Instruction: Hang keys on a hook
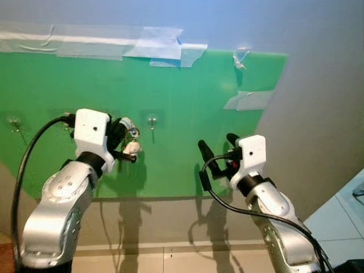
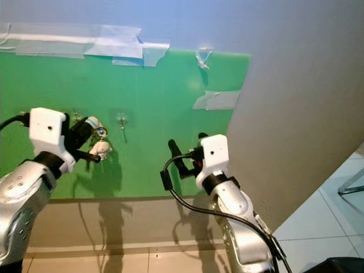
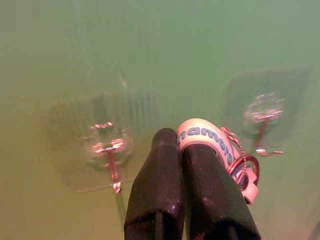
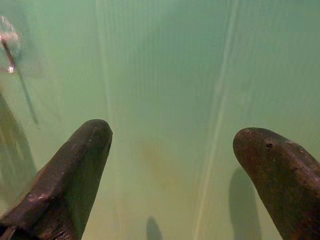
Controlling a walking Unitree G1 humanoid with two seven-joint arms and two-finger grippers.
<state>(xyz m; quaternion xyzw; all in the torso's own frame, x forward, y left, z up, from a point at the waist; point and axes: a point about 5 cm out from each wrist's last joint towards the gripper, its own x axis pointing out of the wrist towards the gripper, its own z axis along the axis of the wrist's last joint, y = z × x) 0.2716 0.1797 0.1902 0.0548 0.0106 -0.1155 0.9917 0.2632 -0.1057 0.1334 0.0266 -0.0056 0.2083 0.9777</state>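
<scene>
My left gripper (image 1: 125, 143) is raised close to the green board (image 1: 187, 91) and is shut on the keys. Their white fob (image 1: 132, 148) with blue lettering and a small metal ring (image 1: 132, 132) stick out past the fingertips. In the left wrist view the shut fingers (image 3: 165, 170) pinch the fob (image 3: 202, 138), and the ring (image 3: 247, 172) dangles beside it. A clear suction hook (image 1: 152, 120) sits on the board just right of the keys, and the wrist view shows one hook (image 3: 107, 147) on each side (image 3: 262, 114). My right gripper (image 1: 219, 147) stands open lower right, holding nothing.
Another hook (image 1: 13, 121) is at the board's far left. Tape strips (image 1: 153, 45) fix the board to the grey wall. The wall turns a corner (image 1: 318, 114) to the right of the right arm. Tiled floor (image 1: 170, 259) lies below.
</scene>
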